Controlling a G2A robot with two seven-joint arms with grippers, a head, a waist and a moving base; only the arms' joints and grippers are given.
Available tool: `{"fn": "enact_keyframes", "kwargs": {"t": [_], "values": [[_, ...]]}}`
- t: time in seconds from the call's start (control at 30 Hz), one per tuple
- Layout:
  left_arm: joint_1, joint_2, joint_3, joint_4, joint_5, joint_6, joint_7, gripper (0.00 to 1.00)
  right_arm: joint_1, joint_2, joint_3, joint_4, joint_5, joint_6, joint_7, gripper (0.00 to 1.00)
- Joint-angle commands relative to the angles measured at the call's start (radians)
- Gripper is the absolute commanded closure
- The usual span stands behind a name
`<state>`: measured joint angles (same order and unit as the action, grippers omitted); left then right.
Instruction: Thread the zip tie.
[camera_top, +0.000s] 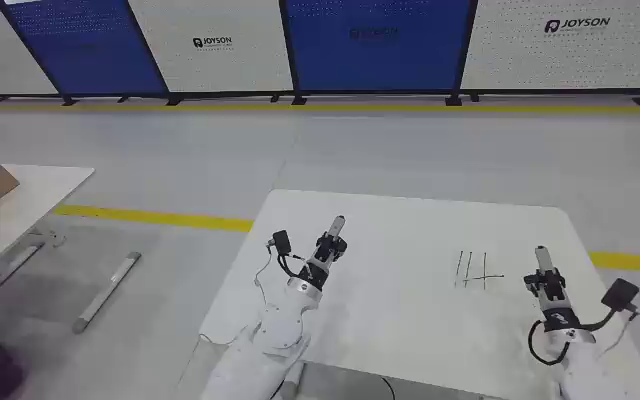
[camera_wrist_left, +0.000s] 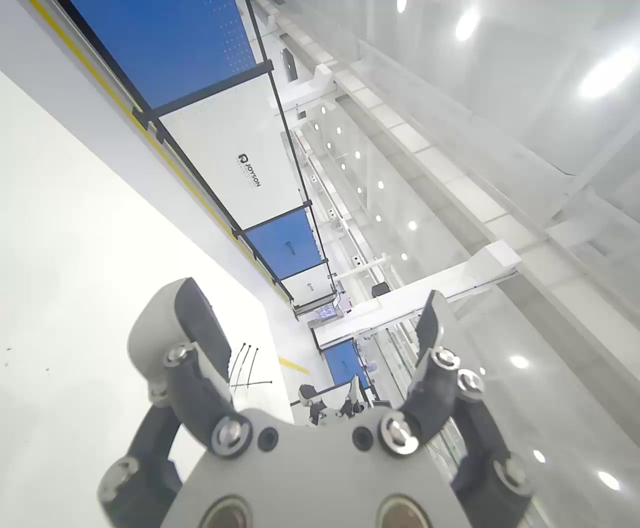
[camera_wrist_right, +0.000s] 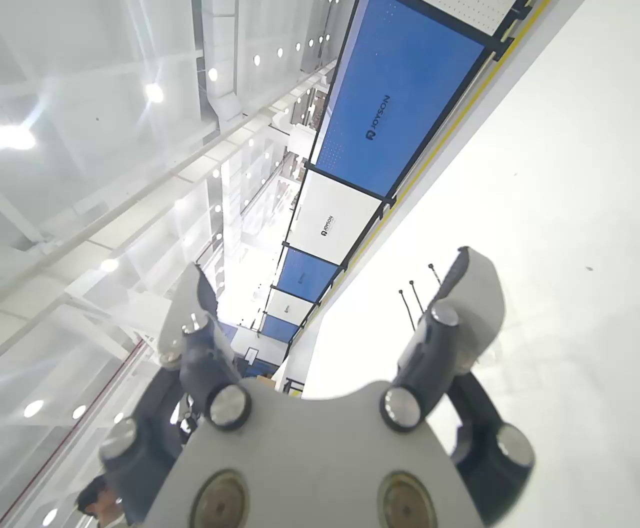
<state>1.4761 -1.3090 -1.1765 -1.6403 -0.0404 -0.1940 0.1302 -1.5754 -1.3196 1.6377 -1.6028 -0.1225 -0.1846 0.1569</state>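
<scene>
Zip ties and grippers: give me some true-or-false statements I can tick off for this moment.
1. The zip ties lie loose on the table. True.
2. They lie nearer the right gripper than the left gripper. True.
3. The left gripper is shut on a zip tie. False: it is open and empty.
4. The right gripper is shut. False: it is open.
5. One of the zip ties lies across the others. True.
</scene>
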Motion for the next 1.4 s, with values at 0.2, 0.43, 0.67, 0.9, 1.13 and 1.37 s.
{"fn": "enact_keyframes", "kwargs": {"t": [0.2,0.43,0.67,0.9,1.13,1.37], "values": [[0.0,0.0,0.0,0.0,0.0,0.0,0.0,0.0,0.0,0.0,0.0,0.0,0.0,0.0,0.0,0.22],[0.0,0.0,0.0,0.0,0.0,0.0,0.0,0.0,0.015,0.018,0.068,-0.015,0.09,0.023,0.215,0.0],[0.0,0.0,0.0,0.0,0.0,0.0,0.0,0.0,0.064,0.06,0.184,-0.017,0.163,0.119,0.623,0.0],[0.0,0.0,0.0,0.0,0.0,0.0,0.0,0.0,0.105,0.076,0.211,0.005,0.135,0.12,0.711,0.0],[0.0,0.0,0.0,0.0,0.0,0.0,0.0,0.0,0.105,0.076,0.211,0.005,0.135,0.12,0.711,0.0],[0.0,0.0,0.0,0.0,0.0,0.0,0.0,0.0,0.221,0.108,0.228,0.135,0.223,0.187,1.06,0.0]]}}
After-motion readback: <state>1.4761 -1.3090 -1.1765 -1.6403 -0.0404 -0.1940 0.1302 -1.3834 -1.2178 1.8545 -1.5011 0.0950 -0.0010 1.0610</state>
